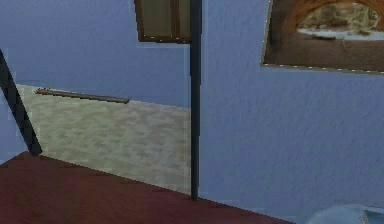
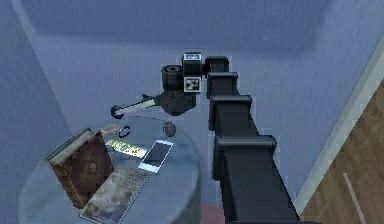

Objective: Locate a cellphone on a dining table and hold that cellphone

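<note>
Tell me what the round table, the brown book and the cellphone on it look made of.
Round table: smooth grey-blue top with a soft sheen, perhaps painted metal or glass. Brown book: mottled matte cover, like worn leather or cloth. Cellphone: flat pale slab with a glossy face, likely glass.

Tabletop [image 2: 188, 172] smooth grey, matt; arm [image 2: 245, 160] matt black; floor [image 1: 80, 195] dark reddish wood.

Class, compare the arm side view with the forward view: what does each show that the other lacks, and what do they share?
Arm side view: the arm, the hand, and a round grey table bearing a cellphone, a brown book and a magazine. Forward view: a doorway onto pale floor and a framed picture on the wall. Shared: blue walls and dark red wood floor.
</note>
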